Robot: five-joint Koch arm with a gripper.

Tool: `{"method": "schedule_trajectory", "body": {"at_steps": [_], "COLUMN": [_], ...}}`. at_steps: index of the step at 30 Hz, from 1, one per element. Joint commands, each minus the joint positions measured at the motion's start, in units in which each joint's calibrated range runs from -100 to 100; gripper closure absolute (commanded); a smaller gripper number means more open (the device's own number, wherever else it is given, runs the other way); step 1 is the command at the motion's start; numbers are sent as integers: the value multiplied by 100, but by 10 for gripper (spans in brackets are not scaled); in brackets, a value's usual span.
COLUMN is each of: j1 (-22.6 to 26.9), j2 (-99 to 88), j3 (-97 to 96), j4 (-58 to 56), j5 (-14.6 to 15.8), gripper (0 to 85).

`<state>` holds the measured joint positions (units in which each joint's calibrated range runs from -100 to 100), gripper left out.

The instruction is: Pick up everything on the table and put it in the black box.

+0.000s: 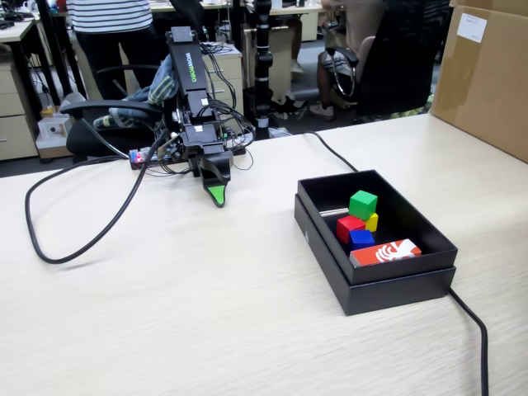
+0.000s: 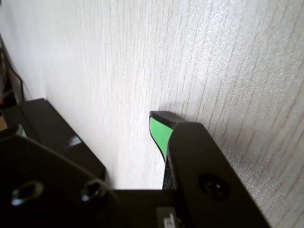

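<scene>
The black box [image 1: 381, 277] stands on the table [image 1: 206, 313] at the right of the fixed view. Inside it four cubes cluster together: green [image 1: 361, 204] highest, red [image 1: 348, 227], yellow [image 1: 373, 221] and blue [image 1: 361, 238]. My gripper [image 1: 216, 196] hangs tip-down just over the tabletop, well left of the box. In the wrist view my gripper [image 2: 90, 124] is open, bare table showing between the green-padded finger [image 2: 159, 130] and the blurred left jaw, with nothing held. The box's dark edge [image 2: 52, 128] shows at that view's left.
An orange-and-white packet [image 1: 385, 252] and a thin silver stick [image 1: 333, 212] also lie in the box. A black cable [image 1: 66, 239] loops over the table's left part; another [image 1: 470, 322] runs past the box. A brown carton [image 1: 487, 74] stands far right.
</scene>
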<state>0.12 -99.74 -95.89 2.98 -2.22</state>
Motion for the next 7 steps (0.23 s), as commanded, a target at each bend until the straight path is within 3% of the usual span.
{"method": "schedule_trajectory", "body": {"at_steps": [1, 7], "j1": [-20, -20], "j2": [66, 66], "j3": [-93, -93], "j4": [-164, -164], "j5": [-68, -73], "gripper": [352, 352]}}
